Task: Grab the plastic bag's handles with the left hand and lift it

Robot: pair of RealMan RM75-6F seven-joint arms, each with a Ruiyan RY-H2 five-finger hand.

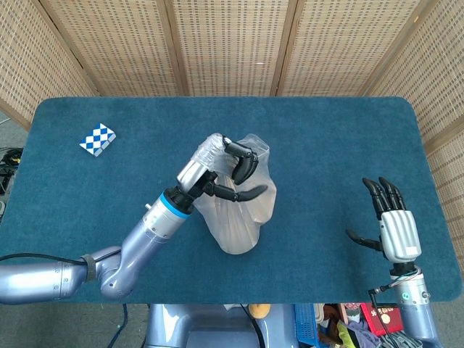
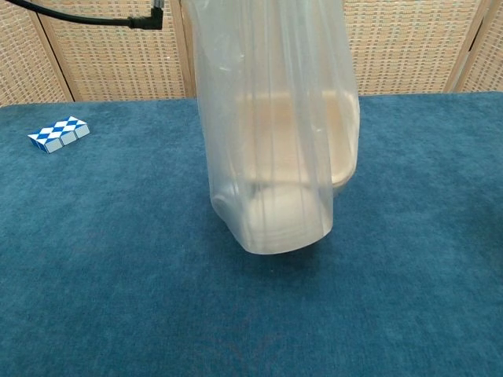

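Note:
A clear plastic bag [image 1: 239, 214] with a pale container inside hangs from my left hand [image 1: 221, 170], whose fingers are curled, the bag's handles looped over the back of the hand. In the chest view the bag [image 2: 275, 141] fills the middle, its bottom just above the blue table [image 2: 102, 259]; the left hand itself is out of that frame. My right hand [image 1: 391, 221] hovers near the table's right front edge, fingers spread and holding nothing.
A small blue-and-white checkered block [image 1: 98, 138] lies at the far left of the table, also seen as the checkered block [image 2: 59, 133] in the chest view. Woven screens stand behind the table. A black cable [image 2: 86, 17] runs along the top left.

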